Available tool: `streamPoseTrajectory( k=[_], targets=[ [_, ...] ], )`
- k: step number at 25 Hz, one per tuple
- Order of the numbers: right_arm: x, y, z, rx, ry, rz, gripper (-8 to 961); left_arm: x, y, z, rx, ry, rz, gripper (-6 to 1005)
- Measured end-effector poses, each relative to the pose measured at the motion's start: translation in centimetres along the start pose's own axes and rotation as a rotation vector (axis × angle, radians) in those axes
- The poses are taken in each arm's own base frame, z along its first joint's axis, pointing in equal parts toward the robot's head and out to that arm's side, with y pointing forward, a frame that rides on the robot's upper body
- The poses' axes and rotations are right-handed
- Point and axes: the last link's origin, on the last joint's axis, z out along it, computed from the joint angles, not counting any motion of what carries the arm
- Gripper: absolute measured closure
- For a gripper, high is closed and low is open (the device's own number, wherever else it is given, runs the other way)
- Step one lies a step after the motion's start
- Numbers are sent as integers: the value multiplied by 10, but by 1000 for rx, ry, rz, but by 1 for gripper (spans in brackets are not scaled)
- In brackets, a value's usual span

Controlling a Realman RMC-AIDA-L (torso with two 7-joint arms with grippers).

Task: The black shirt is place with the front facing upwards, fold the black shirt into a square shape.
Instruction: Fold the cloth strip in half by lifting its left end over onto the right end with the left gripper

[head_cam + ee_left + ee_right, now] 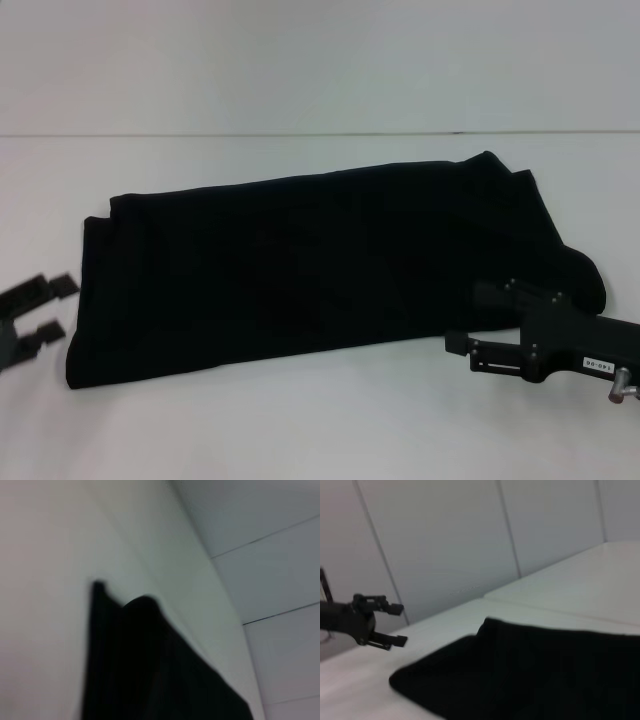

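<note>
Two grippers flank the black shirt (320, 265), which lies on the white table (300, 420) folded into a long band running left to right. Left gripper (45, 310): fingers spread, just off the left end. Right gripper (475, 320): fingers spread, at the shirt's near right corner, the closer of the two.

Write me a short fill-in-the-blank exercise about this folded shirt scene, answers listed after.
1. The black shirt lies on a white ____.
2. In the head view, the claw at the shirt's right end belongs to the robot's ____ arm; this right claw has its fingers apart.
3. The left claw is open and ____ the shirt, off its left end.
4. No ____ lettering shows on the cloth.

Answers: table; right; not touching; white
</note>
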Motion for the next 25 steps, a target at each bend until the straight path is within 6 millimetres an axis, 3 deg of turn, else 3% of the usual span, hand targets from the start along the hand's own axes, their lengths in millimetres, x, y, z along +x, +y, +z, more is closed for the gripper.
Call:
streamPoseTrajectory(
  k=[6, 11, 25],
  targets=[
    [2, -1, 0, 6, 22, -20, 6, -15, -9, -17, 66, -91, -149, 147],
    [3, -2, 0, 17, 17, -20, 6, -18, -13, -14, 133, -150, -185, 148],
    [6, -2, 1, 30, 17, -6, 5, -12, -24, -6, 182, -85, -210, 147]
  ],
)
